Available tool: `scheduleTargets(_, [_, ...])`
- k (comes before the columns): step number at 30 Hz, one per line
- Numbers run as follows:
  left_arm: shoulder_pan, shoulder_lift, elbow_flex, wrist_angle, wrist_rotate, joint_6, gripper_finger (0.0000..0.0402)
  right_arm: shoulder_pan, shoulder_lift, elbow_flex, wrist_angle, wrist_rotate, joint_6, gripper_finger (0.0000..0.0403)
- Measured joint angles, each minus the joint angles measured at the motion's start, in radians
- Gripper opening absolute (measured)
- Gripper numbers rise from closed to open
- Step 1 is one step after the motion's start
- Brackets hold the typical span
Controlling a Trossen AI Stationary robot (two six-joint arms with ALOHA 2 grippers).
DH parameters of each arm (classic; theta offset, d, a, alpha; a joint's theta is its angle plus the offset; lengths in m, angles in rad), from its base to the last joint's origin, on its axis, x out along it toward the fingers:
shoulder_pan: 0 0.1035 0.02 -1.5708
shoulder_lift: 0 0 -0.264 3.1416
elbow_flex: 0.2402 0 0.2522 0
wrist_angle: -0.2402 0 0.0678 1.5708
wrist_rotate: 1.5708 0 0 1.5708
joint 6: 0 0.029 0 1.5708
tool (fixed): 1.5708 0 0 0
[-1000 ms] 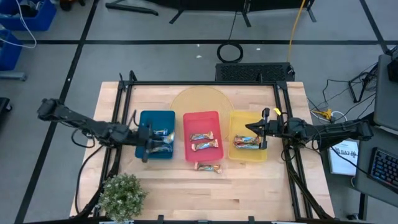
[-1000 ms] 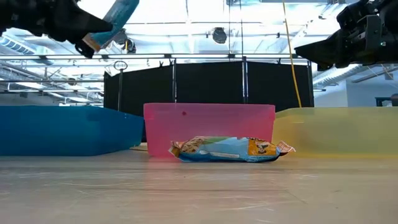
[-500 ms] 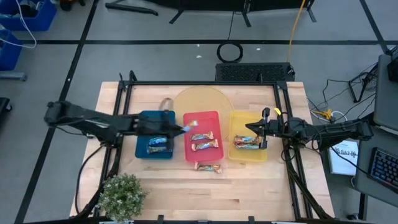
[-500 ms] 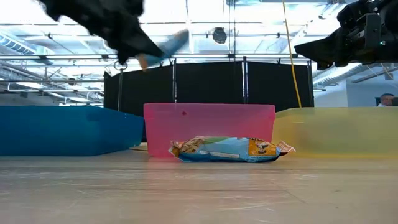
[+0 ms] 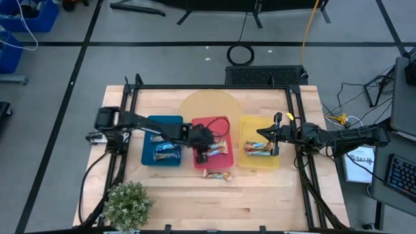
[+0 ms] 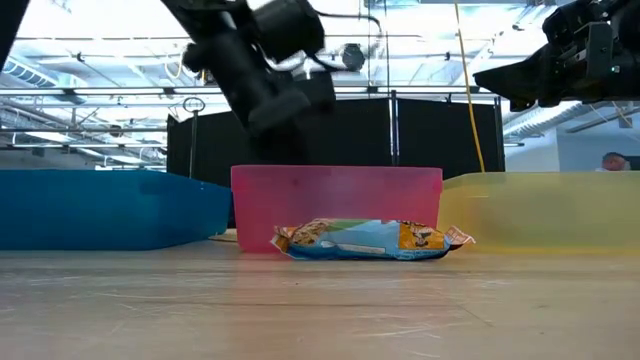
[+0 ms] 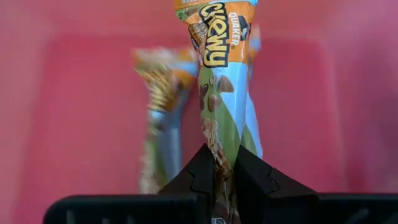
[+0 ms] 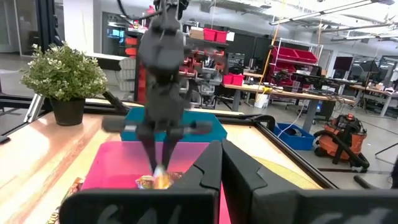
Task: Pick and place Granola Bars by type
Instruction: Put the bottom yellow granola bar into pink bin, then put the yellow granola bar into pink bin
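My left gripper hangs over the red tray and is shut on a granola bar with an orange, blue and green wrapper. In the low view that arm stands above the red tray. More bars lie in the red tray, the blue tray and the yellow tray. One bar lies flat on the table in front of the red tray. My right gripper waits shut over the yellow tray. My left gripper pinches the bar by one end of its wrapper between the two fingers, coming from above and pointing down. The bar hangs below the fingers with its orange end lowest, inside the red tray. Whether that end touches the tray floor, I cannot tell.
The blue, red and yellow trays stand side by side across the table's middle. A potted plant sits at the near left corner. A black frame runs round the table. Bare wood lies along the near edge.
My left gripper has carried the held bar from above the blue tray toward the table's right, to above the red tray, and has come down so that the bar hangs into that tray. It has stayed shut on the bar throughout.
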Motion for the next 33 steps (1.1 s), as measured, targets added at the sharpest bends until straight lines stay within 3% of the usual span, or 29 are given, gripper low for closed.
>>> scheduleTargets(8, [-0.001, 0.107, 0.085, -0.098, 0.025, -0.012, 0.0056, 0.0, 0.0, 0.0, -0.001, 0.0, -0.003, 0.0])
scheduleTargets(18, [-0.036, 0.002, 0.086, -0.116, 0.009, 0.081, 0.0201, 0.0, 0.0, 0.0, -0.002, 0.0, -0.003, 0.0])
scheduleTargets(22, [-0.063, -0.154, 0.084, -0.211, -0.011, 0.118, 0.0243, 0.0, 0.0, 0.0, -0.006, 0.0, -0.003, 0.0])
scheduleTargets(26, [-0.114, -0.369, -0.019, -0.211, -0.123, 0.177, 0.0245, 0.0, 0.0, 0.0, -0.008, 0.0, -0.003, 0.0])
scheduleTargets(29, [-0.148, -0.568, -0.188, -0.119, -0.182, 0.181, 0.022, 0.0, 0.0, 0.0, -0.01, 0.0, -0.001, 0.0])
scheduleTargets(33, [-0.178, -0.852, -0.501, 0.097, -0.194, 0.157, 0.0165, 0.0, 0.0, 0.0, -0.03, 0.0, -0.001, 0.0])
